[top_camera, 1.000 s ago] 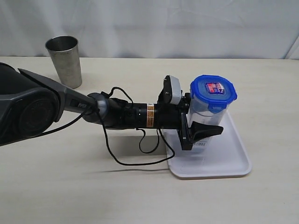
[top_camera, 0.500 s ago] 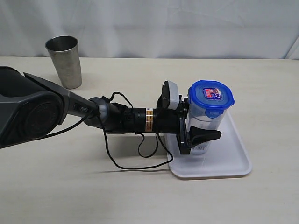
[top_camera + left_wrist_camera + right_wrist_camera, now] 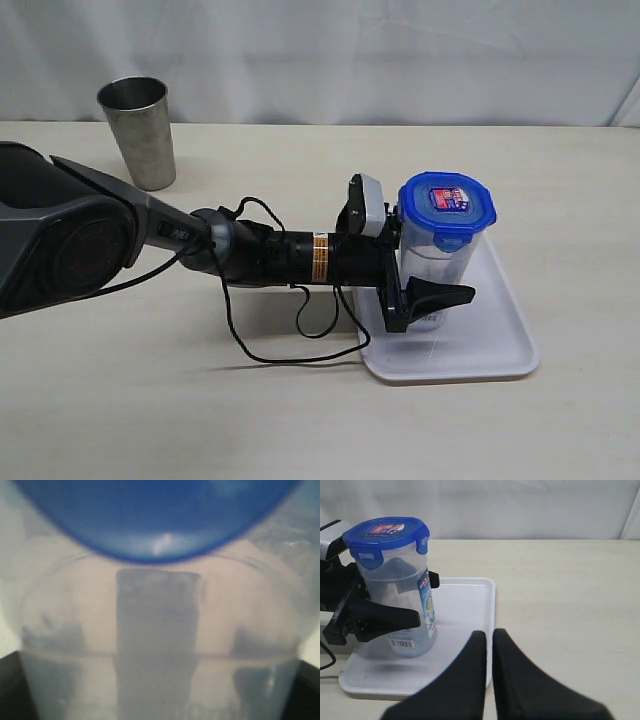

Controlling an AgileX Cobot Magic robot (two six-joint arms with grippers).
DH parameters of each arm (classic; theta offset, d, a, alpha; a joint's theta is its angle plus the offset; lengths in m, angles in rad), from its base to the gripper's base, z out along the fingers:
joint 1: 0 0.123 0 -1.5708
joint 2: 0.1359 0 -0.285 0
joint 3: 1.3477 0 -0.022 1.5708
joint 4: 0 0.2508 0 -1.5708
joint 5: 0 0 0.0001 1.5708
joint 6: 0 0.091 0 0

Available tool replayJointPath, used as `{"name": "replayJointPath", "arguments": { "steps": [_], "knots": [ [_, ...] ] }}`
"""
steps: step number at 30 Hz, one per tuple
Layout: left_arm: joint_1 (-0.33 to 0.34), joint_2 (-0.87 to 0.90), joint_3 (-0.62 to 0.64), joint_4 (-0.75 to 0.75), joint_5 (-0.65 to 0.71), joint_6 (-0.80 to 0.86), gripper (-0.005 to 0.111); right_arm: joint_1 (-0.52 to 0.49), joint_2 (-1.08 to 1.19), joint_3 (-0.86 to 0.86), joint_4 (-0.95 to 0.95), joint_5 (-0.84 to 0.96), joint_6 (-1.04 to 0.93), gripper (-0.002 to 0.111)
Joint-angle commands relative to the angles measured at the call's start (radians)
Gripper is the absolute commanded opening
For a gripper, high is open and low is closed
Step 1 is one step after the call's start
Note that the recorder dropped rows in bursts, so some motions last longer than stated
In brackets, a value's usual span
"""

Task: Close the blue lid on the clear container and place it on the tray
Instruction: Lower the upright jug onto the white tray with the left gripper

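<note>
Upright on the tray (image 3: 500,345) stands the clear container (image 3: 440,250); left gripper (image 3: 452,270) straddles it, grip unclear

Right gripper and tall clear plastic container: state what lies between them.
Between right gripper and clear container, only bare white plastic tray, per right wrist view.

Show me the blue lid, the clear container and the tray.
blue lid (image 3: 447,203), exterior view, centre of its top.
clear container (image 3: 390,560), right wrist view, upper wall just below the lid.
tray (image 3: 495,335), exterior view, bare floor on its right side.
</note>
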Motion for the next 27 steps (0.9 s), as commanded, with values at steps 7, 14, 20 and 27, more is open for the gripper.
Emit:
{"name": "replayJointPath", "arguments": {
  "steps": [7, 14, 20, 27],
  "knots": [
    [0.015, 0.002, -0.007, 0.006, -0.001, 0.006, 0.081, -0.008, -0.005, 0.003, 0.004, 0.000, 0.001, 0.004],
    [0.070, -0.002, -0.007, 0.055, -0.034, -0.010, 0.081, -0.008, -0.005, 0.003, 0.004, 0.000, 0.001, 0.004],
    [0.084, -0.002, -0.007, 0.105, -0.034, -0.010, 0.081, -0.008, -0.005, 0.003, 0.004, 0.000, 0.001, 0.004],
    [0.091, -0.004, -0.007, 0.105, -0.034, -0.010, 0.081, -0.008, -0.005, 0.003, 0.004, 0.000, 0.001, 0.004]
  ]
}}
